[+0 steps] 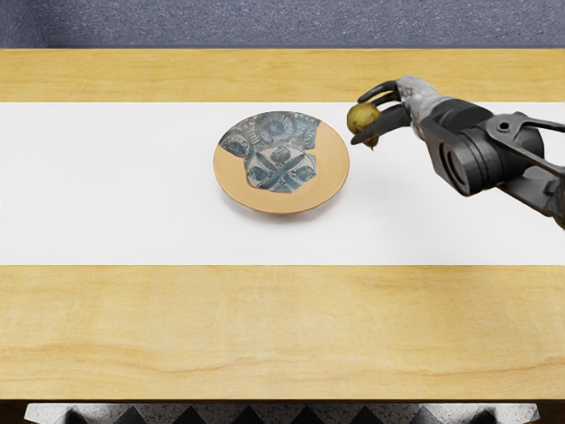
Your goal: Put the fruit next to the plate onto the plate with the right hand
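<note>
Right hand (399, 106) grips the fruit (363, 117) just right of the plate (265, 198) — the plate lies leftward, close by.

Glossy glazed plate (327, 181); matt wooden table (265, 327).

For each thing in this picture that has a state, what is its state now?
Yellow-green fruit: grasped by the hand, right of the plate, not on it.
Round orange plate with a blue pattern: flat on the white cloth, nothing on it.
Right hand: fingers curled around the fruit.
</note>
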Controlling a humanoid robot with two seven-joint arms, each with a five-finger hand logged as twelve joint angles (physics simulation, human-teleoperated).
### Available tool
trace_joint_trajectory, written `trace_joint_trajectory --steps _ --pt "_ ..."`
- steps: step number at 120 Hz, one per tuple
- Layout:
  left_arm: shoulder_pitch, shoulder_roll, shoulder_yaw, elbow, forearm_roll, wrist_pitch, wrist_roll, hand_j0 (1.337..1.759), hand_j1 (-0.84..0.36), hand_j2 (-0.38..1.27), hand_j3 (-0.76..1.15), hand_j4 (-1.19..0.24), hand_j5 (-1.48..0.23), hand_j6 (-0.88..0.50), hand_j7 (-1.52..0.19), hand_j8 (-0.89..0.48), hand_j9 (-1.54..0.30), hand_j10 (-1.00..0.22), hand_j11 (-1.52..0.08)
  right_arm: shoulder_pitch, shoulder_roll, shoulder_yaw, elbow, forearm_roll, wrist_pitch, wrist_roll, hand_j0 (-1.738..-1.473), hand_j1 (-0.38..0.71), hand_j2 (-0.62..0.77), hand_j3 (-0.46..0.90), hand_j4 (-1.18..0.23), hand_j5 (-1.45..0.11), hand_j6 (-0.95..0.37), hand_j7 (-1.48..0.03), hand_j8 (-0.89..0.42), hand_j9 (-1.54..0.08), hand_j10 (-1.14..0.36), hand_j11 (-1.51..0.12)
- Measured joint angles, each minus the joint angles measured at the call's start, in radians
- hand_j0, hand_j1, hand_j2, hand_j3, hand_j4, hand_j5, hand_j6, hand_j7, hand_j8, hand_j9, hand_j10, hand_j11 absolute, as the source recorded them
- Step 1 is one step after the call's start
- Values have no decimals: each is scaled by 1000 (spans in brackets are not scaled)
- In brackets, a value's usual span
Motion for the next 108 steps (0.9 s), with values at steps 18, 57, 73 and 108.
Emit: trace_joint_trajectory --steps 18,57,73,108 --pt "1 0 0 0 0 0 0 1658 348 0 0 -1 -1 -1 -1 -1 -1 -1 -1 10 42 2 7 0 0 0 -1650 291 408 0 -609 -1142 -372 -1071 -383 -1125 -600 -1134" --pt "0 0 0 0 0 0 0 1658 348 0 0 -1 -1 -1 -1 -1 -1 -1 -1 20 149 3 -12 -3 0 -1 -1649 290 405 0 -622 -1135 -376 -1071 -392 -1117 -609 -1128" --pt "1 0 0 0 0 0 0 1658 348 0 0 -1 -1 -1 -1 -1 -1 -1 -1 17 201 3 -53 -8 0 -1 -1649 284 408 0 -627 -1135 -384 -1071 -398 -1114 -616 -1121" --pt "1 0 0 0 0 0 0 1658 348 0 0 -1 -1 -1 -1 -1 -1 -1 -1 9 298 -4 -176 -14 0 -1 -1649 284 402 0 -630 -1117 -383 -1058 -405 -1096 -620 -1103"
